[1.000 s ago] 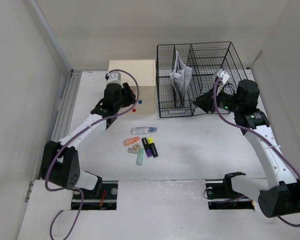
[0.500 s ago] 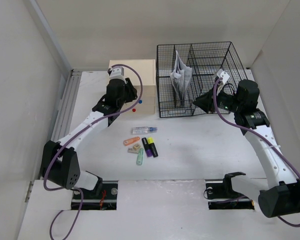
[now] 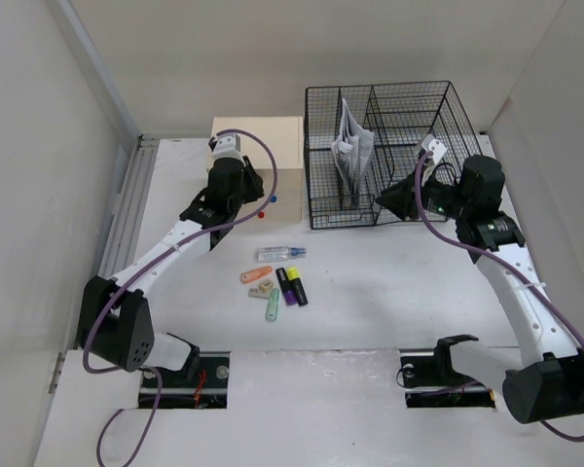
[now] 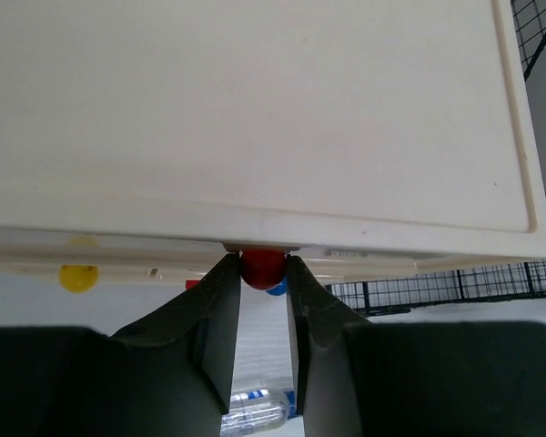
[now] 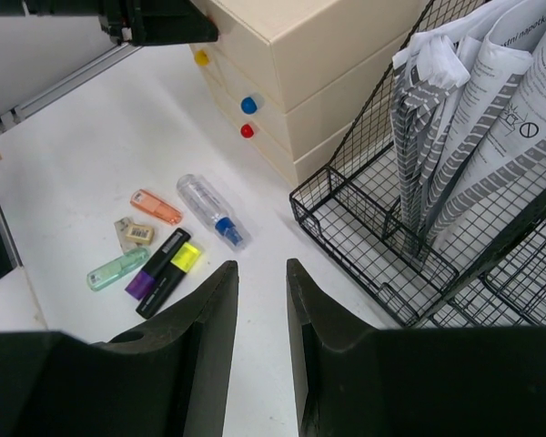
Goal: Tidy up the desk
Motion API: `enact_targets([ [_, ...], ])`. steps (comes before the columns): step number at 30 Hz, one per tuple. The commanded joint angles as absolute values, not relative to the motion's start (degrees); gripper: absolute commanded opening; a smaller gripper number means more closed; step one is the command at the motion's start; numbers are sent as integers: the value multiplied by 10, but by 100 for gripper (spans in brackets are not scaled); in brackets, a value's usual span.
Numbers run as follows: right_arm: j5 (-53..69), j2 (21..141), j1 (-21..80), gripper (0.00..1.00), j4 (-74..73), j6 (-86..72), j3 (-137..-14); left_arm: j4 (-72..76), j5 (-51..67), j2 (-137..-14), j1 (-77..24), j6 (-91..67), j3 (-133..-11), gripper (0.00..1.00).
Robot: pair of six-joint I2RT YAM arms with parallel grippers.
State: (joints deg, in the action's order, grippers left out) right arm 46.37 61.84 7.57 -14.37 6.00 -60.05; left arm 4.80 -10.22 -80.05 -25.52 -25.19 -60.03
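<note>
Spreading across the whole floor of the white-walled cell, the desk (image 3: pixel 389 292) is a flat, matte white top with a metal rail (image 3: pixel 127 209) along its left edge and both arms bolted at its near edge.

Against the far edge, left of centre, stands a cream drawer box (image 3: pixel 263 146). It has a yellow knob (image 5: pixel 201 57), a blue knob (image 5: pixel 248 105) and a red knob (image 4: pixel 263 267) on its front. Just beside it, toward the far right corner, is a black wire mesh rack (image 3: pixel 409 126). Folded papers (image 3: pixel 351 146) stand upright in the rack's left compartment.

A loose cluster lies on the open surface in the middle of the desk, nearer the near edge than the box:
- a clear bottle (image 3: pixel 278 254) with a blue cap
- an orange item (image 3: pixel 256 275)
- a small tan tag (image 3: pixel 264 288)
- a pale green item (image 3: pixel 273 308)
- two highlighters (image 3: pixel 292 286), side by side, one of them black and purple, the other black and yellow

The left gripper (image 3: pixel 256 195) is at the front of the drawer box. In its wrist view its fingertips (image 4: pixel 226 273) pinch the red knob from both sides, under the overhanging top of the box.

The right gripper (image 5: pixel 262 266) hangs above the desk at the near side of the rack. Its fingers are mostly closed and hold nothing. The rack's wire wall is close in front of it.
</note>
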Motion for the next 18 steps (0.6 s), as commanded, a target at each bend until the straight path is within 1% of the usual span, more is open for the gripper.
enact_targets([
  [1, 475, 606, 76, 33, -127, 64, -601, 84, -105, -744, -279, -272, -559, 2],
  [7, 480, 606, 76, 33, -127, 69, -601, 97, -135, -670, -333, -307, -459, 2],
  [14, 497, 606, 76, 33, -127, 75, -596, 64, -156, -631, -367, -332, -436, 2],
  [15, 505, 606, 76, 35, -127, 75, -596, 64, -162, -626, -373, -332, -431, 10],
  [17, 511, 606, 76, 38, -127, 83, -596, 57, -167, -621, -374, -332, -425, 18],
  [18, 524, 606, 76, 40, -127, 88, -596, 52, -173, -621, -374, -332, -425, 24],
])
